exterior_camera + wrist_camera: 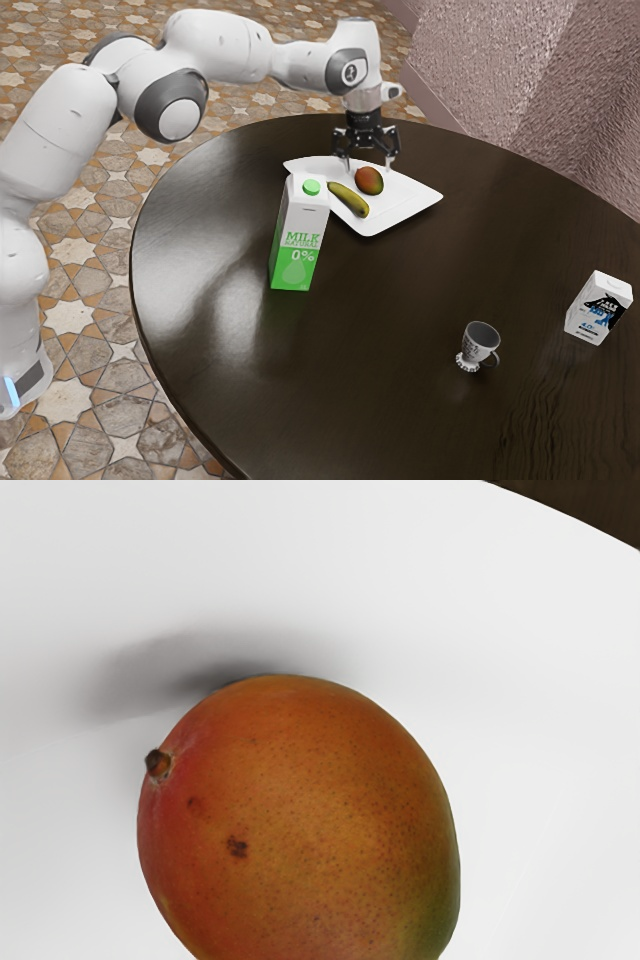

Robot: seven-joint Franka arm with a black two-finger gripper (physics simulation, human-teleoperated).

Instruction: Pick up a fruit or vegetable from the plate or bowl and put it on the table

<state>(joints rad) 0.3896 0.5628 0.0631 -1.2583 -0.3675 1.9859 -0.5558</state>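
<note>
Over the white plate, the black gripper (367, 166) points down in the exterior view, its two fingers standing wide apart. It is open, just above the red-green mango (369, 180), which lies on the plate (405, 199). Beside the mango is a yellow-green banana (348, 199), also on the plate. In the wrist view the mango (300, 820) lies close under my hand, its stem end visible, on the white plate surface (300, 560). Whether the fingertips touch the mango, I cannot tell.
A tall green-and-white milk carton (299, 232) stands right by the plate, on the exterior view's left. Farther off on the dark round table (400, 300) are a small patterned cup (479, 342) and a smaller carton (598, 308) on the exterior view's right.
</note>
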